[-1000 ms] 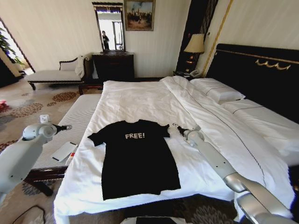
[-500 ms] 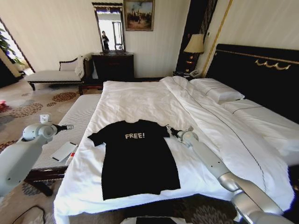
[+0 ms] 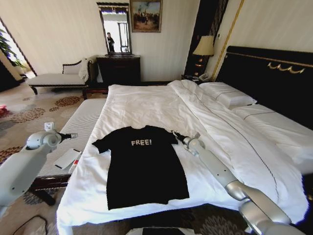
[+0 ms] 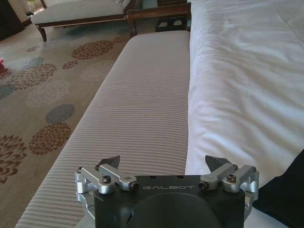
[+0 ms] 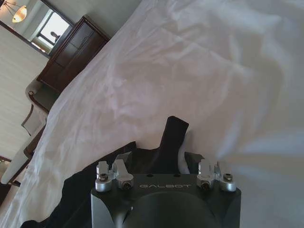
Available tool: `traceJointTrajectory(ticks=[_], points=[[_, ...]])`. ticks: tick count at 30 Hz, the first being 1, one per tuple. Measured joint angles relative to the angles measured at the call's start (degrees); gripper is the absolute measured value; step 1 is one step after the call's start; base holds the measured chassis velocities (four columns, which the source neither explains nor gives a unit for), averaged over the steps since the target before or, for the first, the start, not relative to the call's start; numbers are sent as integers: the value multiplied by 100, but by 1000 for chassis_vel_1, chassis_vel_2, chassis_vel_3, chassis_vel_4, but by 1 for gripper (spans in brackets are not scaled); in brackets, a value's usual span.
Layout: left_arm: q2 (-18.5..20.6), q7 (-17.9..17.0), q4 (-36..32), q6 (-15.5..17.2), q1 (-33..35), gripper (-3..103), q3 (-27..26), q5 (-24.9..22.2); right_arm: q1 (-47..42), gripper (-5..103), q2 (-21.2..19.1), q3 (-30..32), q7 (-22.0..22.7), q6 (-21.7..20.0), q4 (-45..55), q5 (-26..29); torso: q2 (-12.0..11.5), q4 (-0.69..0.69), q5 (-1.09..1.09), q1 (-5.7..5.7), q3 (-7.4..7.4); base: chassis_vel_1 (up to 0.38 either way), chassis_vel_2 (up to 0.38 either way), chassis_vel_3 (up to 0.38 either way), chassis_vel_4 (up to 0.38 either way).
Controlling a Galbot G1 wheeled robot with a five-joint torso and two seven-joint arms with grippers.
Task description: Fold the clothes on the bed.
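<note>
Right gripper (image 3: pixel 174 133), fingers apart, at T-shirt (image 3: pixel 144 166) sleeve; left gripper (image 3: pixel 73 134), fingers apart, above bench (image 3: pixel 80 128).

My right pincer (image 5: pixel 159 167) hides part of the shirt's (image 5: pixel 90 190) sleeve, and the bed (image 3: pixel 274 132) is cut off.

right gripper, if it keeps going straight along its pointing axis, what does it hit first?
Most likely the T-shirt: the right gripper is open, jaws straddling the sleeve tip. Depth is unclear; it might graze the white duvet just beyond.
</note>
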Motion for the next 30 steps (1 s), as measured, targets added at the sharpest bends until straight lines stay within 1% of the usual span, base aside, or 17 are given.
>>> traceJointTrajectory(ticks=[1,3,4,8,9,10,12,16,17,18,22,24,25,26,27,28,30], points=[[0,0,0,0,0,100,0,0,0,63,0,0,0,0,0,0,0,0,0,0,0,0,0,0,0],[-24,0,18,-1,7,100,0,34,2,52,-25,0,-75,111,-6,-90,0,0,0,0,0,0,0,0,0],[-24,0,18,-1,7,100,0,34,2,52,-25,0,-75,111,-6,-90,0,0,0,0,0,0,0,0,0],[-83,4,55,-18,-4,100,29,80,2,31,-97,21,-137,184,61,-106,0,0,0,0,0,0,0,0,0],[-83,4,55,-18,-4,100,29,80,2,31,-97,21,-137,184,61,-106,0,0,0,0,0,0,0,0,0],[-98,5,73,-25,-13,100,38,93,-9,25,-114,27,-144,187,100,-101,0,0,0,-1,0,0,0,0,0],[-107,5,89,-31,-18,100,42,108,-21,25,-125,27,-146,187,130,-98,0,0,0,-1,0,0,0,0,0],[-115,7,129,-45,-20,100,54,134,-51,4,-132,10,-155,191,136,-243,0,1,0,0,0,0,0,0,0],[-115,7,129,-45,-20,100,54,134,-51,4,-132,10,-155,191,136,-243,0,1,0,0,0,0,0,0,0],[-115,8,133,-47,-19,100,54,135,-51,2,-128,8,-155,210,99,-328,0,2,0,-1,0,0,0,0,0],[-111,12,137,-53,-11,100,57,139,-60,-1,-154,29,-71,293,96,-530,0,1,0,-1,0,0,0,0,0],[-108,12,139,-54,-9,100,60,140,-132,10,-235,105,180,297,315,-533,0,2,0,0,0,0,0,0,0],[-106,14,146,-57,-11,100,66,140,-231,15,-355,174,392,278,563,-473,0,1,0,0,0,0,0,0,0],[-106,14,146,-57,-11,100,66,140,-231,15,-355,174,392,278,563,-473,0,1,0,0,0,0,0,0,0],[-106,16,155,-59,-17,100,77,143,-306,20,-429,221,499,255,718,-428,0,0,-1,0,0,0,0,0,0],[-110,24,163,-61,-26,100,85,145,-396,20,-514,278,634,210,872,-357,0,0,0,0,0,0,0,0,0],[-132,26,183,-64,-53,100,104,158,-592,32,-622,419,845,147,1087,-134,2,-1,0,-1,0,0,0,0,0]])
